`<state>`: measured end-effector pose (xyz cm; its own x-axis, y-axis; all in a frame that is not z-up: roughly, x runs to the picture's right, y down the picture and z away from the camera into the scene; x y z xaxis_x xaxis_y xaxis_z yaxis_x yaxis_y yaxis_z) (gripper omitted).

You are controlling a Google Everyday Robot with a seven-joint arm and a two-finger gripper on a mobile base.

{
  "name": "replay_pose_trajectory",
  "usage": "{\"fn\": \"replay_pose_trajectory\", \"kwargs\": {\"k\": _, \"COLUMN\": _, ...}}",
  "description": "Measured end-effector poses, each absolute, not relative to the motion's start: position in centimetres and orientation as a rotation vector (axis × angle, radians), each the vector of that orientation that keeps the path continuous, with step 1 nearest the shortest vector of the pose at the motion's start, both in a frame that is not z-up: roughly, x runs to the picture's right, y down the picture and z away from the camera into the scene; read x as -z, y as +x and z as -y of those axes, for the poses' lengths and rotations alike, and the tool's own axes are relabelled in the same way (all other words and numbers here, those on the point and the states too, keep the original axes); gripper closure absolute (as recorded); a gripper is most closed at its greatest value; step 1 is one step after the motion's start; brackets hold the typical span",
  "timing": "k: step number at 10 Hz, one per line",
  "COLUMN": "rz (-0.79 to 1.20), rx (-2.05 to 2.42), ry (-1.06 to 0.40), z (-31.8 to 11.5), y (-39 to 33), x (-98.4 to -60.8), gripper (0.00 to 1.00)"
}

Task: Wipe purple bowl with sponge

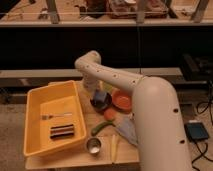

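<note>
The purple bowl point(102, 104) looks dark and sits on the wooden table, just right of the yellow bin. The sponge point(100, 96), a pale blue-grey block, is held in my gripper above the bowl. My gripper point(96, 90) comes down from the bent white arm point(92, 62) and sits right on top of the sponge, over the bowl. The wrist hides where the gripper meets the sponge.
An orange bowl point(123, 100) touches the purple bowl's right side. The yellow bin point(35, 120) holds a fork point(56, 116) and a dark striped block point(62, 131). A metal cup point(93, 145), a green vegetable point(102, 127) and a grey cloth point(128, 131) lie in front. My large forearm point(155, 125) covers the table's right side.
</note>
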<state>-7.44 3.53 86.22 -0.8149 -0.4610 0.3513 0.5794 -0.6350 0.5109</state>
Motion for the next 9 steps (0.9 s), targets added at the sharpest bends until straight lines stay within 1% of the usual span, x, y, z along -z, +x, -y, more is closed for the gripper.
{"fn": "replay_pose_trajectory", "kwargs": {"k": 2, "rz": 0.870, "rx": 2.414, "ry": -0.237, "z": -5.4, "y": -7.4, "x": -84.9, "gripper": 1.00}}
{"fn": "replay_pose_trajectory", "kwargs": {"k": 4, "rz": 0.890, "rx": 2.414, "ry": -0.245, "z": -6.8, "y": -6.4, "x": -84.3, "gripper": 1.00}}
{"fn": "replay_pose_trajectory", "kwargs": {"k": 6, "rz": 0.897, "rx": 2.392, "ry": -0.263, "z": -7.4, "y": -3.9, "x": -84.3, "gripper": 1.00}}
{"fn": "replay_pose_trajectory", "kwargs": {"k": 9, "rz": 0.868, "rx": 2.313, "ry": -0.318, "z": -6.7, "y": 0.5, "x": -85.1, "gripper": 1.00}}
